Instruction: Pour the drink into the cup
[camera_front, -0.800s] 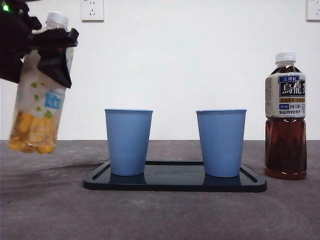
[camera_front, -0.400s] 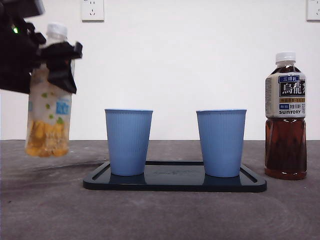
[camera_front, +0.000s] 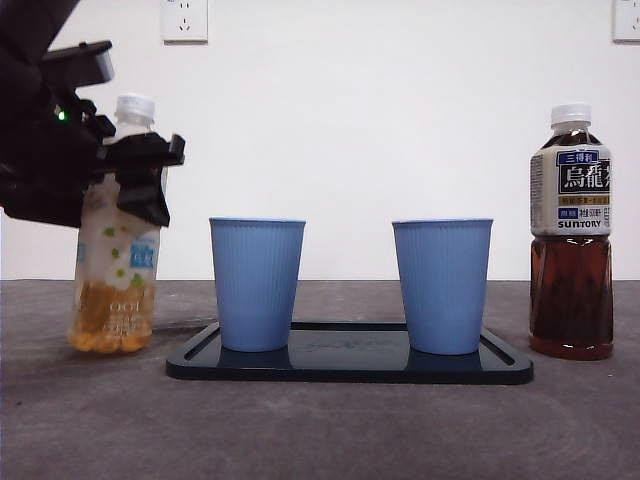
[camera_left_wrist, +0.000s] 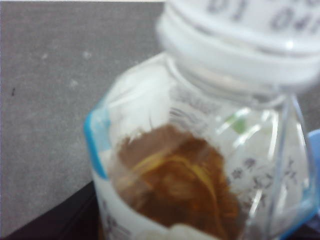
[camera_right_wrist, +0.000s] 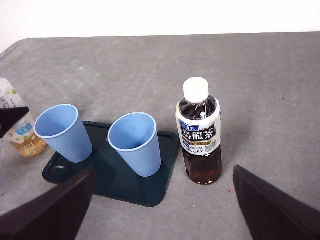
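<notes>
**Juice bottle held upright beside the tray, cap on**

The juice bottle (camera_front: 115, 270) stands upright just beside the dark tray (camera_front: 350, 370), its base at or barely above the grey counter (camera_front: 320, 430); I cannot tell whether it touches. The left tool (camera_front: 140, 170) is clamped on its upper body just under the neck, a high grip that leaves the lower part free and would let the bottle swing into a tilt over a cup. The white screw cap (camera_front: 134, 105) is on, so judged from that, no pouring can happen yet.

The bottle is thin clear plastic with a pale printed sleeve dotted with green, and amber drink fills roughly its lower third. In the left wrist view the shoulder looks glossy and softly ridged, likely to flex under a tight squeeze.

Two blue cups (camera_front: 257, 285) (camera_front: 442, 285) stand apart on the tray, both upright, open and tapered, with fine vertical ribbing; they look light and easy to knock. The tray's low rim would catch spills.

A tea bottle (camera_front: 571, 235) of dark liquid, capped, stands on the counter beyond the far cup. The right tool (camera_right_wrist: 160, 210) hangs above the scene with its jaws wide apart, holding nothing.
</notes>
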